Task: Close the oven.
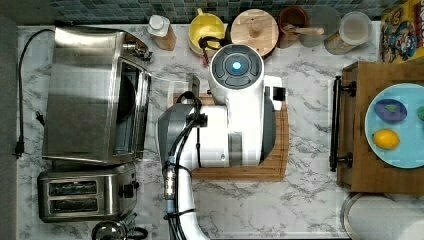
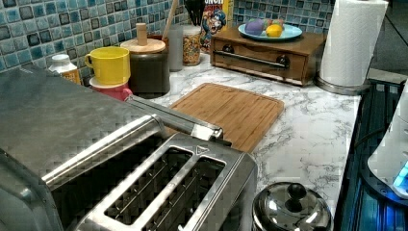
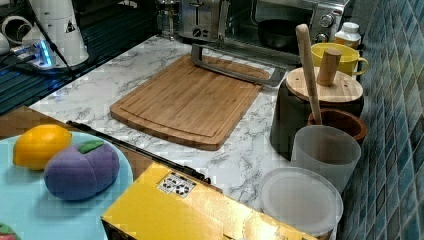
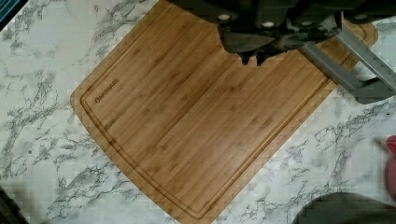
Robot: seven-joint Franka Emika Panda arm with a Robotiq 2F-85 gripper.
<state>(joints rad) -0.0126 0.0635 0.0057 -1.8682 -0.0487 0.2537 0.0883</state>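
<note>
The oven (image 1: 82,95) is a large brushed-steel box at the top view's left. Its glass door hangs down flat and open. The door's bar handle (image 3: 227,71) reaches over the near edge of a bamboo cutting board (image 3: 185,100). A dark pan (image 3: 277,31) sits inside the oven (image 3: 300,10). In the wrist view my gripper (image 4: 253,58) hovers above the board (image 4: 187,121), fingers close together with nothing between them, a short way from the handle (image 4: 348,60). From above, the white arm (image 1: 235,100) covers the board.
A two-slot toaster (image 1: 85,192) stands beside the oven, a shiny lidded pot (image 2: 291,209) near it. A yellow mug (image 2: 110,62), lidded jars (image 3: 320,100) and a bottle (image 1: 161,30) line the tiled wall. A wooden drawer box (image 1: 360,125) carries a blue plate of fruit; a paper towel roll (image 2: 351,41) stands nearby.
</note>
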